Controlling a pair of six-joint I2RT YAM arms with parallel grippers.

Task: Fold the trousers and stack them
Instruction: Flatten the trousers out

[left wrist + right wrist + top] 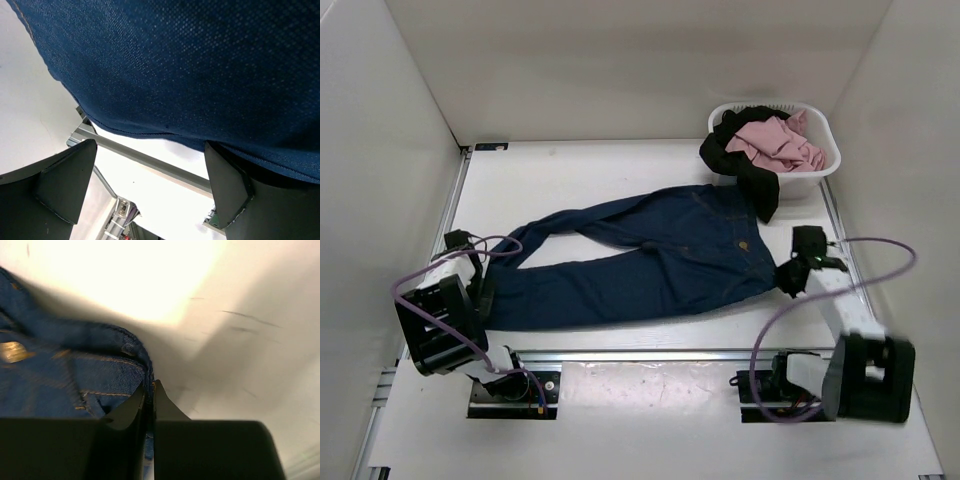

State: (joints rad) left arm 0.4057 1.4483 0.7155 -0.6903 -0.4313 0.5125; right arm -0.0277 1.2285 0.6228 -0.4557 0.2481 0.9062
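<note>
Denim in dark navy, the trousers are lying flat on the table, their waist just in front of the laundry basket and their legs stretching well away from it. Near the basket's front, the right gripper is pinching the waistband edge, jaws nearly closed on the cloth. Far from the basket, the left gripper is hanging over a leg hem with jaws wide apart, gripping nothing. A black garment is draping over the basket's rim, and a pink garment is lying inside.

Navy blue trousers with orange-brown stitching, a pink garment, a black garment, a white basket.
</note>
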